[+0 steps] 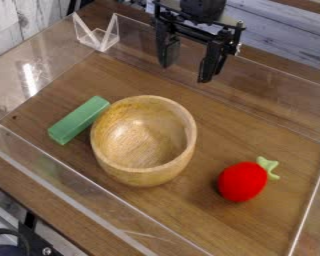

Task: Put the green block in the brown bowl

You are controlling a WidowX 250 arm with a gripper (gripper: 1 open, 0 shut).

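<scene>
The black claw (194, 62) is wide open, up over the wood table (149, 60). The green block (79, 120) lies on the table, just beside the brown bowl (144, 141). A red toy strawberry (242, 182) sits on the bowl's other side.

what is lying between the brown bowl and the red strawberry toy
Nothing lies there: in the camera view, only bare wooden tabletop separates the brown bowl from the red strawberry toy.
</scene>
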